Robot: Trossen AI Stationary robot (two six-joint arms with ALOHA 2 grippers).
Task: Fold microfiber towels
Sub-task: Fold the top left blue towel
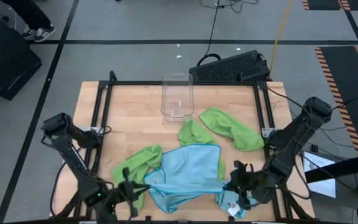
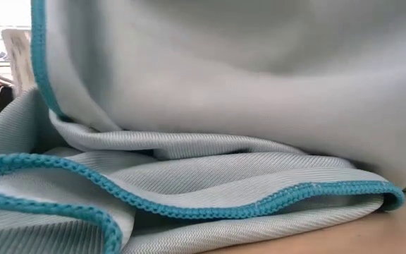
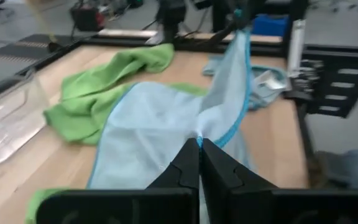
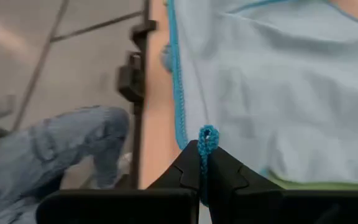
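Wooden table (image 1: 135, 106) under everything. Light blue square microfiber towel (image 1: 188, 171) spread at table's near edge, lime green microfiber cloths (image 1: 232, 127) beside it toward the clear plastic bin (image 1: 177, 94). Left gripper (image 3: 199, 144) clamped on blue hem; right gripper (image 4: 207, 146) pinching teal-stitched corner. Step, likely: grasp done, fold starting. Next: opening left gripper, then closing it again.

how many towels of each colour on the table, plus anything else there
Light blue towels: 1 spread flat, with more blue cloth bunched at its near edge that cannot be told apart
Lime green towels: 3, one at back right, one in the middle, one at left
Clear plastic bin: 1
Total: 5 countable
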